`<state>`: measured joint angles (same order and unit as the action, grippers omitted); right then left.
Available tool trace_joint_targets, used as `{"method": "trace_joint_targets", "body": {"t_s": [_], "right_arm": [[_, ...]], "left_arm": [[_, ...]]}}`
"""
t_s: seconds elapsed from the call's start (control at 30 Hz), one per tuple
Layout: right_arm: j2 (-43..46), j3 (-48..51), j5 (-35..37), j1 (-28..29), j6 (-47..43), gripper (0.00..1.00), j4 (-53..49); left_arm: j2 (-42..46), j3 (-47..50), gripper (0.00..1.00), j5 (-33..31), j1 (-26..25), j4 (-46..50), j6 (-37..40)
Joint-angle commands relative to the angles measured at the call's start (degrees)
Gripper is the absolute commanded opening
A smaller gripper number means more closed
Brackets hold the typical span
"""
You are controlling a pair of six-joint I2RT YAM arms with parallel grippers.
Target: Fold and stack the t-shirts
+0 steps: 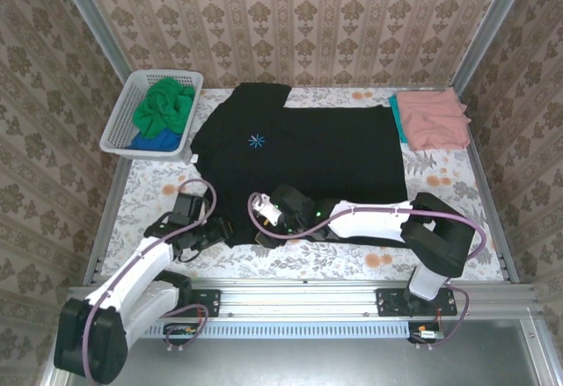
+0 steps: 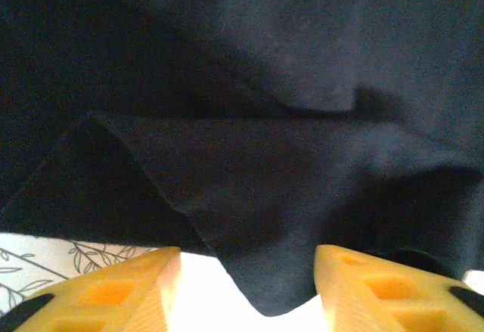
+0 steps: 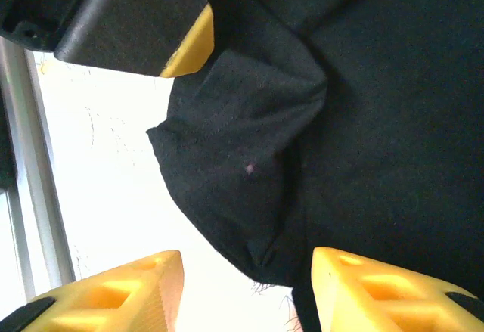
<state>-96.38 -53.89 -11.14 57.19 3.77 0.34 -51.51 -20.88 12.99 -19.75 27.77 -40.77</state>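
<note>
Your left claw [image 2: 246, 271] stands part-open. The near hem of the black tee [image 2: 249, 196] dips between its fingers, not pinched as far as the wrist cam shows. Your right claw [image 3: 246, 271] is also part-open, w/ a bunched corner of that tee just ahead of it. Both claws sit close together at the tee's near-left edge.

The black tee lies spread across the middle of the bench [image 1: 308, 267], looks barely folded yet. At the far right the salmon pink tee [image 1: 431, 118] lies on the teal tee [image 1: 398, 115], prob. both folded & stacked, though it's small in view. The green tee [image 1: 167, 105] and blue tee [image 1: 154, 142] are crumpled in the basket [image 1: 119, 127]. So approx. two done, one in hand, two untouched.
</note>
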Motion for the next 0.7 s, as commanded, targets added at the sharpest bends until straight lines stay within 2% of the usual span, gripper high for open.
{"method": "trace_joint_targets", "body": {"t_s": [0.0,0.1,0.17,0.23,0.3,0.67], "right_arm": [[0.6,1.0,1.4,-0.1,1.2,0.49,3.2],[0.8,1.7,2.6,-0.1,1.3,0.48,4.2],[1.0,1.8,3.4,-0.2,1.1,0.48,4.0],[1.0,1.7,4.0,-0.2,0.8,0.48,3.8],[1.0,1.7,4.4,-0.2,0.5,0.48,3.6],[4.1,4.1,5.9,-1.0,0.5,0.48,2.4]], "left_arm": [[-2.1,-0.8,0.42,-0.9,-1.7,-5.1,-2.1],[-4.4,-1.6,0.31,-1.3,-2.1,-5.5,-1.6],[-5.1,-2.2,0.19,-1.2,-2.2,-4.7,-1.2],[-4.1,-2.6,0.13,-1.6,-2.4,-3.5,-1.0],[-2.3,-3.1,0.01,-2.5,-2.4,-1.7,-1.0],[9.7,-11.6,0.00,-6.9,-1.1,15.2,-0.1]]}}
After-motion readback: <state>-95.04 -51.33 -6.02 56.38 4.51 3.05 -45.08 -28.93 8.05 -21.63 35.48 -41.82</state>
